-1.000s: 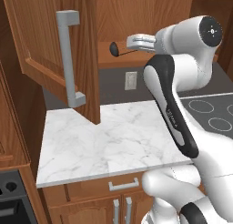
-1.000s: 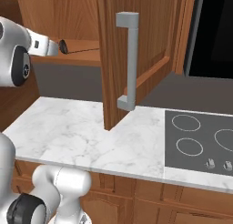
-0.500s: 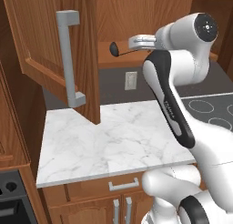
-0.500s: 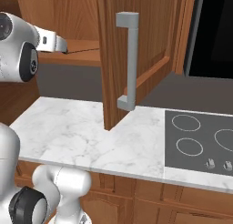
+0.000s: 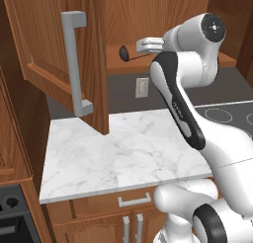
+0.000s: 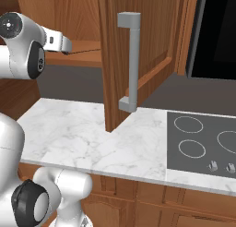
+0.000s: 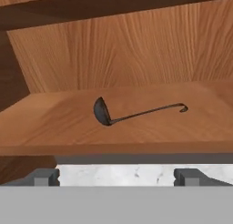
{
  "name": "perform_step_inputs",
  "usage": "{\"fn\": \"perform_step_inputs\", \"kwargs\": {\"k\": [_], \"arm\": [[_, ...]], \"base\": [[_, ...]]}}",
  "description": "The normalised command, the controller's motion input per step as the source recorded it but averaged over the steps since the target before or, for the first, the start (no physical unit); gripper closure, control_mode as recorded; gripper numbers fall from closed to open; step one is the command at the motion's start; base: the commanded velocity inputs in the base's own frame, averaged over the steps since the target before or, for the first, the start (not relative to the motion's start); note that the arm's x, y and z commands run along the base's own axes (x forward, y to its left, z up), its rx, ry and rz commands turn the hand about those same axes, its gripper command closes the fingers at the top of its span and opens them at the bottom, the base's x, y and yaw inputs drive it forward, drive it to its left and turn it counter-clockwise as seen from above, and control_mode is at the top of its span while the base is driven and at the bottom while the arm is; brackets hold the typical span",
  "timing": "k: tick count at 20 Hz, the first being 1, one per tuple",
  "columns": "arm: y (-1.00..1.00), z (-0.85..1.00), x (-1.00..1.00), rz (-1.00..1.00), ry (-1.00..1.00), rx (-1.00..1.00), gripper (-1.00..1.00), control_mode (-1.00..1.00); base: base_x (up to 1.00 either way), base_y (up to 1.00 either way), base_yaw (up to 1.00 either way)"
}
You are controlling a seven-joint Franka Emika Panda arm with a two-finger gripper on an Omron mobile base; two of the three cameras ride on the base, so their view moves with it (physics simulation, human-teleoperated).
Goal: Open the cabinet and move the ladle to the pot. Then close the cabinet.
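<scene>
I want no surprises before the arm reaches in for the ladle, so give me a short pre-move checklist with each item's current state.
1. Cabinet door swung open, shelf exposed: ok.
2. Ladle in plain sight on the shelf, lying flat, nothing on or beside it: ok.
3. Hand open, fingers apart and empty: ok.
4. Hand facing the ladle, short of the shelf edge, not touching it: ok.
5. Pot ready on the cooktop: cannot tell; the burners in sight are bare.

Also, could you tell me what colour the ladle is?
The ladle is dark grey, almost black; the hand view shows it best.
</scene>
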Motion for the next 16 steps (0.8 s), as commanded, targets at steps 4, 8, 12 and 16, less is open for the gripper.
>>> {"fn": "perform_step_inputs", "kwargs": {"k": [4, 8, 12, 16], "arm": [[0.13, -0.28, 0.47, 0.0, 0.04, 0.0, -1.0, -1.0], [0.18, -0.12, 0.52, 0.0, 0.04, 0.0, -1.0, -1.0], [0.18, 0.0, 0.45, 0.0, 0.02, 0.0, -1.0, -1.0], [0.19, 0.0, 0.42, 0.0, 0.02, 0.0, -1.0, -1.0]], "base": [[0.0, 0.0, 0.0], [0.0, 0.0, 0.0], [0.0, 0.0, 0.0], [0.0, 0.0, 0.0]]}}
